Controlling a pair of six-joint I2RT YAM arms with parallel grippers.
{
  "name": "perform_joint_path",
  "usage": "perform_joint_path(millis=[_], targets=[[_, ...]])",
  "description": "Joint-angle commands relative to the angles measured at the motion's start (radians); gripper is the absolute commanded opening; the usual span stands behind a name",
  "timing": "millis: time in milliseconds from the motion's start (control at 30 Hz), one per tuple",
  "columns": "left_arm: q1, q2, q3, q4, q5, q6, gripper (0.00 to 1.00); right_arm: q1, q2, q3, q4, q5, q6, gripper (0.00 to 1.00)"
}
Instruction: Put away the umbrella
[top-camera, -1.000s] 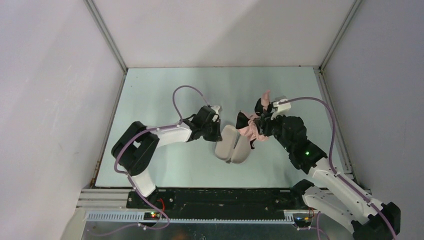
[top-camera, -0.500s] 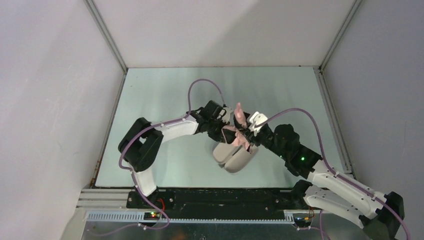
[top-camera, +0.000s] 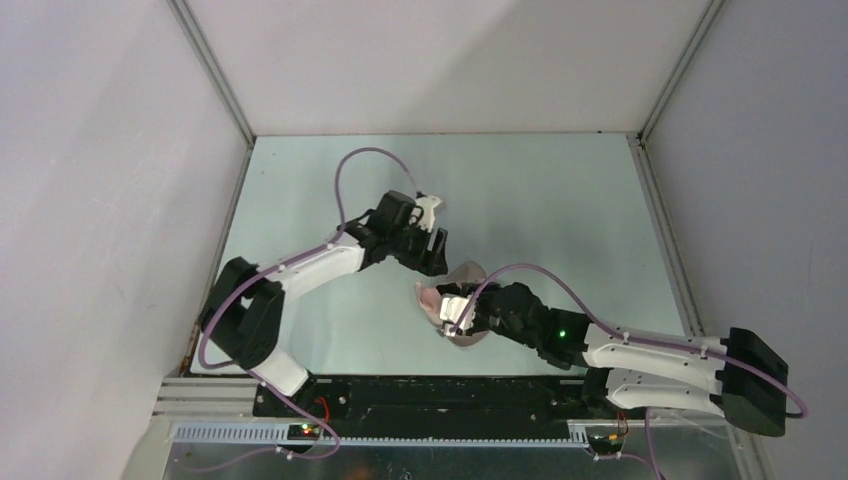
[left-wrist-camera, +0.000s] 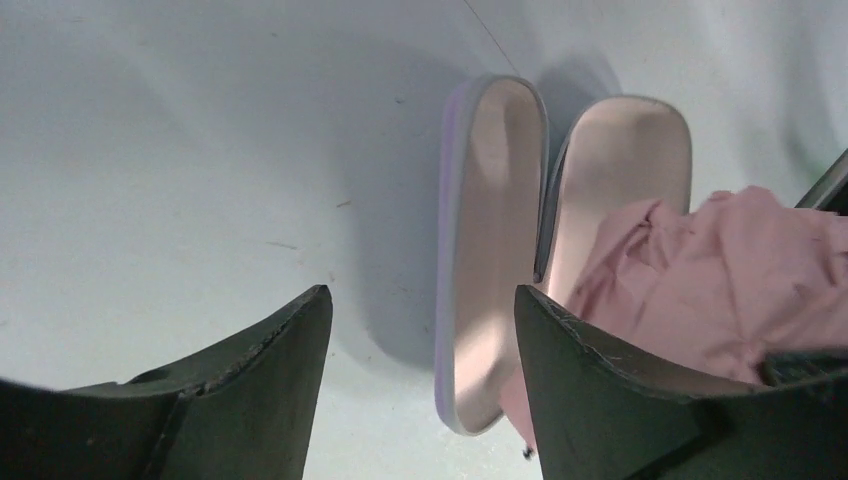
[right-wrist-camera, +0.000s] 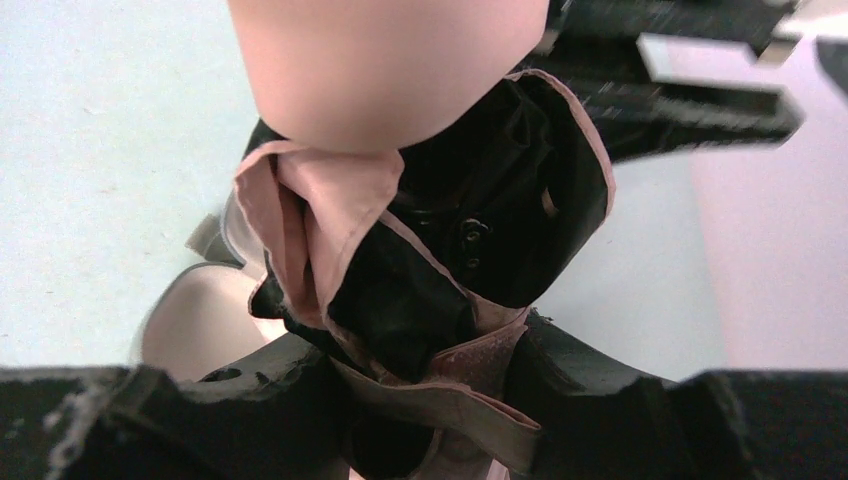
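Operator: State the position of the case.

Technician: The case (top-camera: 468, 272) lies on the tabletop (top-camera: 560, 190), roughly centred between the left and right edges and closer to the near edge than the far edge. Pink fabric of the umbrella (top-camera: 430, 297) shows at its left end.

Operator: State the arm positions.

Technician: The right arm lies low along the near edge, extended leftward. The right gripper (top-camera: 455, 318) sits over the case, at the umbrella fabric. The left arm reaches from the near-left corner toward the centre. The left gripper (top-camera: 432, 256) stands just beside the case's far-left side. Jaw spacing is wide on the left and narrower on the right.
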Motion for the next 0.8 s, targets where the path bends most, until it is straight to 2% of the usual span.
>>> perform_joint_path(millis=[0, 167, 333, 400, 433, 500, 567, 767], targets=[[0.051, -0.089, -0.060, 0.087, 0.026, -0.117, 0.72, -0.023, 0.042, 0.013, 0.243, 0.018, -0.130, 0.00], [0.062, -0.109, -0.107, 0.137, 0.020, -0.175, 0.72, -0.073, 0.133, 0.029, 0.308, -0.089, -0.220, 0.00], [0.074, -0.141, -0.120, 0.158, 0.005, -0.195, 0.71, -0.091, 0.268, 0.056, 0.340, -0.095, -0.313, 0.00], [0.074, -0.150, -0.119, 0.156, -0.003, -0.195, 0.71, -0.106, 0.298, 0.056, 0.342, -0.097, -0.321, 0.25], [0.074, -0.153, -0.119, 0.155, -0.004, -0.196, 0.71, -0.108, 0.310, 0.057, 0.344, -0.089, -0.321, 0.72], [0.074, -0.157, -0.119, 0.152, -0.002, -0.194, 0.71, -0.111, 0.309, 0.057, 0.333, -0.083, -0.318, 0.96], [0.075, -0.160, -0.119, 0.150, 0.003, -0.194, 0.71, -0.114, 0.279, 0.056, 0.306, -0.101, -0.298, 0.99], [0.068, -0.179, -0.148, 0.166, 0.028, -0.214, 0.71, -0.106, 0.146, 0.057, 0.164, -0.154, -0.220, 0.99]])
